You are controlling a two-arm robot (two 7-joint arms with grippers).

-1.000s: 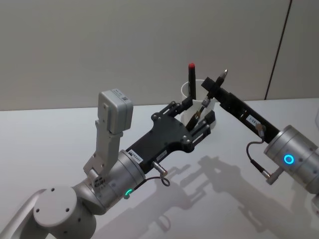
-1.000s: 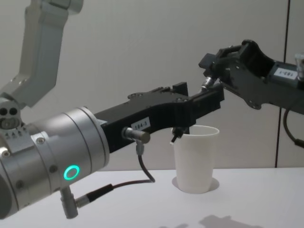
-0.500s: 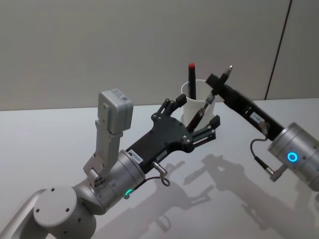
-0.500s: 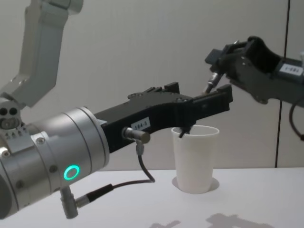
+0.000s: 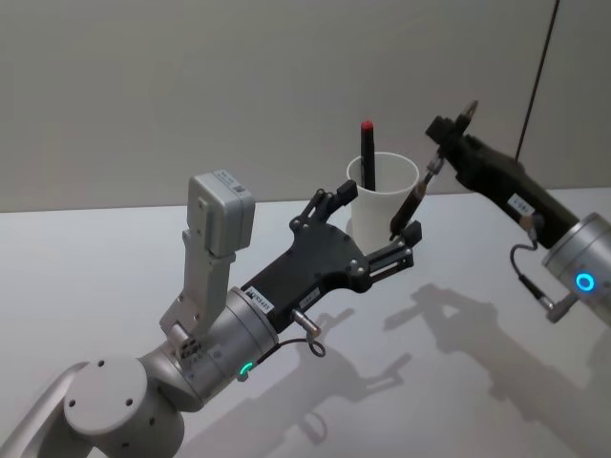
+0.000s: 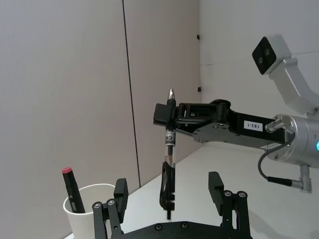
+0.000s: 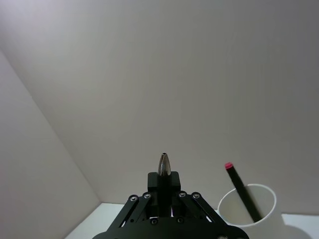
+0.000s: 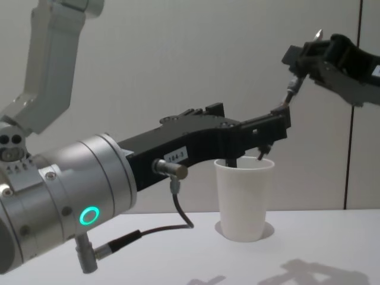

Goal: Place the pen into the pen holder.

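Pen holder: a plain white tapered paper cup (image 5: 380, 196) stood on the white counter (image 5: 115, 277) near the back wall; the chest view (image 8: 244, 199) showed its full side.
Pen inside: a black pen with a red cap (image 5: 368, 153) leaned in the cup, seen from the head, left wrist (image 6: 72, 189) and right wrist (image 7: 241, 191) views; in the chest view the left arm blocked it.
Right gripper (image 5: 449, 134): above and to the right of the cup, its jaws pinching a slim black pen with a silver tip (image 5: 420, 191) near its upper end, the pen hanging tilted.
Left wrist view: that pen (image 6: 169, 164) hung between the left jaws without touching them.
Left gripper (image 5: 368, 234): reached up to the cup's front, jaws spread wide and holding nothing.
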